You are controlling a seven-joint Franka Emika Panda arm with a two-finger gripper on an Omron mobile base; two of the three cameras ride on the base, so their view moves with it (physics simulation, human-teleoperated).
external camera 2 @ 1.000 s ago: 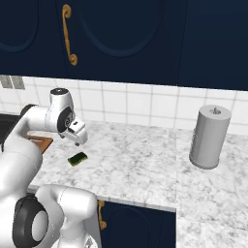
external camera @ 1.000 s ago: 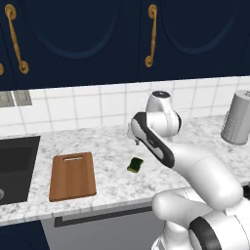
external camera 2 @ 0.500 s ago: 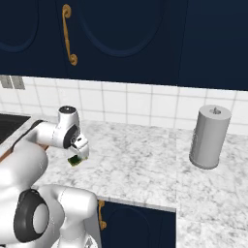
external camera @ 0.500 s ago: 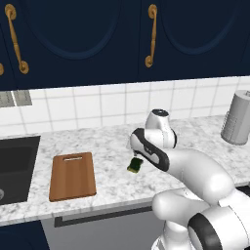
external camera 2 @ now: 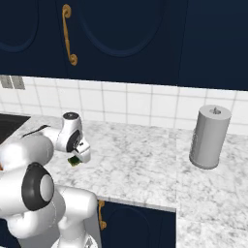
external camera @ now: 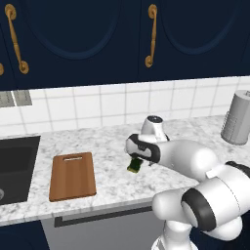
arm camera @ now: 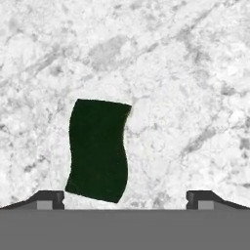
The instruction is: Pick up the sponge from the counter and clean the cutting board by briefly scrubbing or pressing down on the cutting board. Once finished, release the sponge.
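Observation:
The sponge (external camera: 133, 166) (external camera 2: 73, 161) lies on the speckled counter (external camera: 105, 139), a small dark green block with a yellow-green edge. In the hand view the sponge (arm camera: 99, 149) is a dark green, slightly wavy rectangle left of centre, close below the hand. My gripper (arm camera: 124, 197) is open, its fingertips (arm camera: 49, 198) spread wide; the sponge's near end sits just inside the left tip, untouched as far as I can see. My gripper (external camera: 137, 158) (external camera 2: 80, 156) hangs low right over the sponge. The brown cutting board (external camera: 73, 176) lies flat to the left, its slot handle at the far end.
A black sink basin (external camera: 14, 166) is set into the counter left of the board. A grey paper towel roll on a holder stands at the right by the tiled wall. Dark blue cabinets with brass handles (external camera: 151, 36) hang overhead.
The arm has folded down and lowered the hand from well above the counter to just over the sponge. The jaws have stayed wide. Sponge and board have not moved.

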